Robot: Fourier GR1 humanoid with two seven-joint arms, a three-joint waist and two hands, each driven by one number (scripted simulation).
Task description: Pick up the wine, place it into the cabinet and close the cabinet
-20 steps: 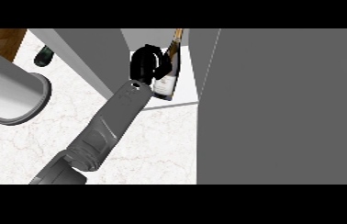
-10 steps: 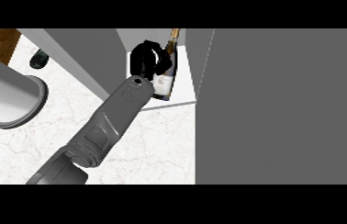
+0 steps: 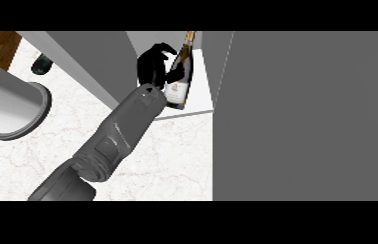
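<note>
The wine (image 3: 179, 78) stands inside the cabinet (image 3: 103, 63), on its floor, with the hand (image 3: 153, 64) curled round its left side (whether the bottle bears its own weight I cannot tell). Release and shutting the open door (image 3: 295, 113) remain, by my judgement.

A grey, rounded, segmented forearm ends in a glossy black robot hand (image 3: 153, 67) with slim fingers
</note>
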